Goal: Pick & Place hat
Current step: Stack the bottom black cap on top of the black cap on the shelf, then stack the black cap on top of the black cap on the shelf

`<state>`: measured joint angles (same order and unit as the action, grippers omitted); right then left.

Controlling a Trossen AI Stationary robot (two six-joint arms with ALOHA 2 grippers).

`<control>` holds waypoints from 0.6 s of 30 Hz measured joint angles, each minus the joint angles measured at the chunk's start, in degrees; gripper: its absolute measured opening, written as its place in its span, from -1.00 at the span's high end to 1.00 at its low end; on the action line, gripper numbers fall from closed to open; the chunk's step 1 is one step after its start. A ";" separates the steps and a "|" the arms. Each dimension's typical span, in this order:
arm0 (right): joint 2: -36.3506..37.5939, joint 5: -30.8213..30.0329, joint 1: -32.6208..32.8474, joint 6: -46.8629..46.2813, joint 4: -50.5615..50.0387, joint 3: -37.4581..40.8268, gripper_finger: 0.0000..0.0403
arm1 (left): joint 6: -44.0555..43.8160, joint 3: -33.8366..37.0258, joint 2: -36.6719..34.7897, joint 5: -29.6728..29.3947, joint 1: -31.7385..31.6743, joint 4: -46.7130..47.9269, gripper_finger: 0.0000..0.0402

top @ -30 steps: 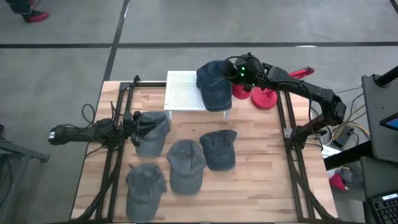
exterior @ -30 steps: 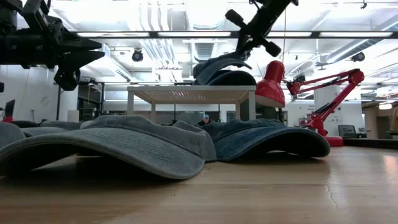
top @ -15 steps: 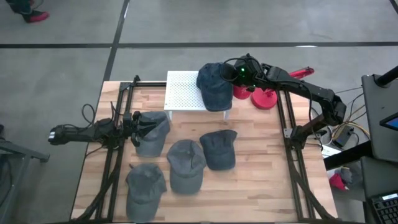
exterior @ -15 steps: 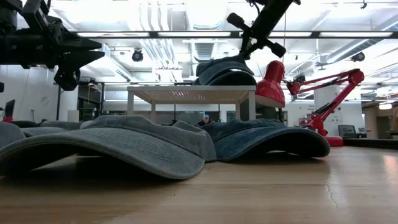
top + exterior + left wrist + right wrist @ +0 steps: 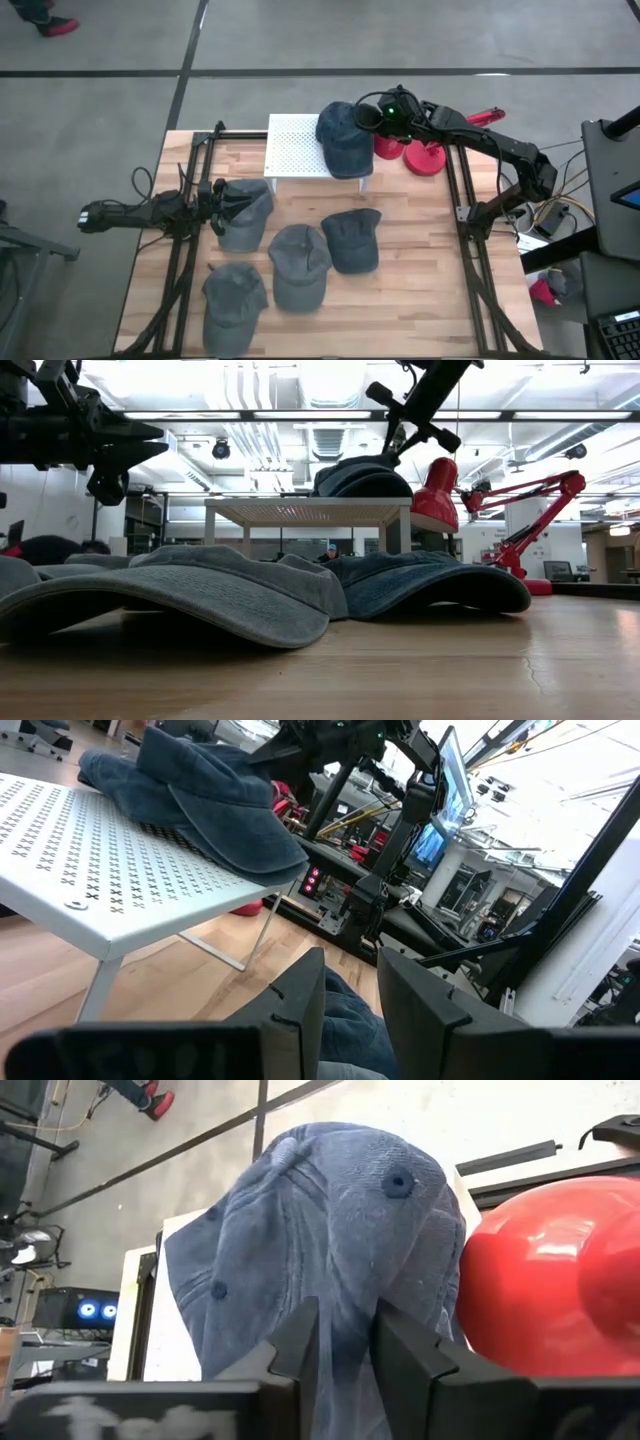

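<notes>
Since earlier frame: blue hat (image 5: 344, 138) lowered fully onto white perforated stand (image 5: 296, 147), right end. Right gripper (image 5: 372, 115) at hat's crown, fingers parted slightly, releasing. Placement judged complete. Left gripper (image 5: 214, 201) held well above grey hat (image 5: 243, 212), fingers narrowly apart.

No words, brand marks or numbers can be read anywhere in these views. The hats show bare fabric with no logo legible, and the lit screens in the room behind are too small to make out.
</notes>
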<state>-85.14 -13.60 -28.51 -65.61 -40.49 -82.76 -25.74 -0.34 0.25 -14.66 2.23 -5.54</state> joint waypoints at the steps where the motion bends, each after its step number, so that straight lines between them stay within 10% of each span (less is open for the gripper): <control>1: 0.00 0.00 0.00 0.41 0.00 0.00 0.52 | 0.00 0.00 -0.01 0.00 -0.01 0.02 0.51; 18: 4.30 0.63 0.58 6.13 -4.69 -0.09 0.36 | 0.00 0.00 -0.02 0.00 -0.01 0.01 0.51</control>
<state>-80.84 -12.97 -27.93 -59.48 -45.18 -82.85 -25.74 -0.34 0.23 -14.66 2.23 -5.54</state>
